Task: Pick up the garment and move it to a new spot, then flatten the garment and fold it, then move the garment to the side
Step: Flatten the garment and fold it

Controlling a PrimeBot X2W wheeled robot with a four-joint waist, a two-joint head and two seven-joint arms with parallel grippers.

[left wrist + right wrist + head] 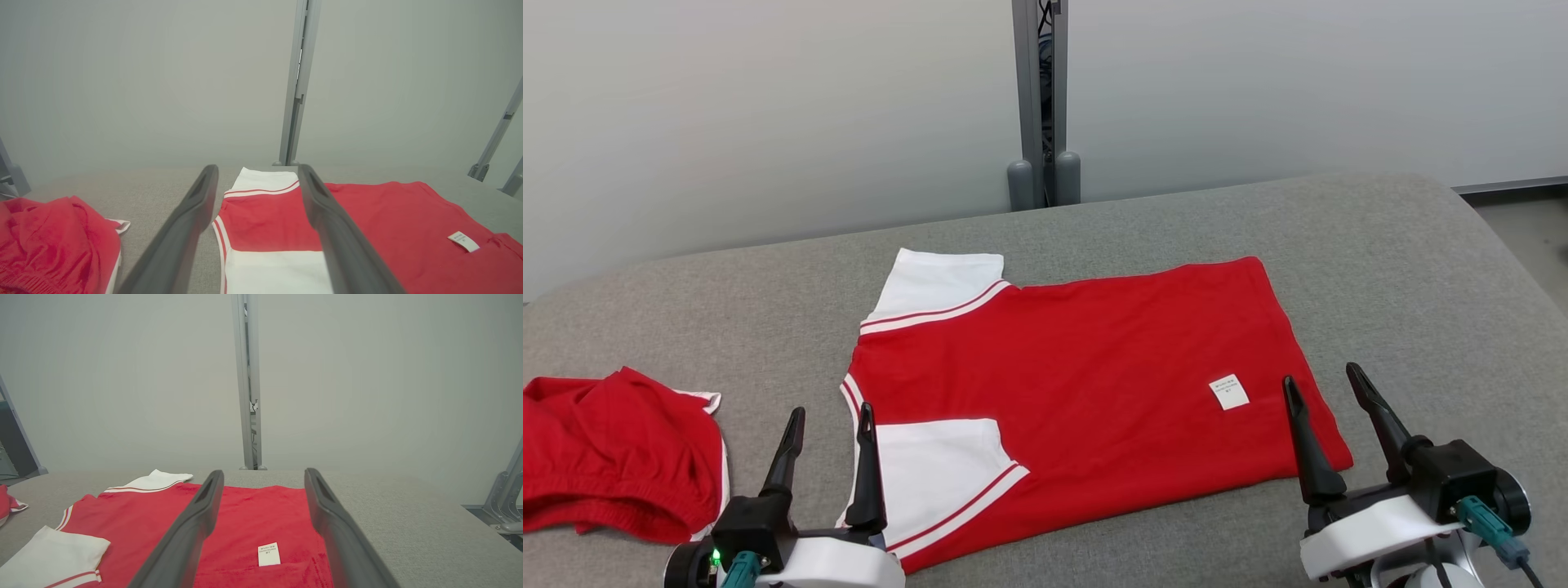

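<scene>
Garment (1086, 367) flat; left gripper (832, 408) at sleeve end, right gripper (1320, 373) at hem end, both spread wide, empty.

Print on label (1229, 392): too small to read. Head view's left edge cuts off red bundle (613, 453). A finger of left pincer (832, 411) hides part of near sleeve (939, 469).

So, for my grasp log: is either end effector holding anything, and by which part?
Nothing is held. The left end effector and right end effector are open; the red shirt lies flat, ungripped.
</scene>
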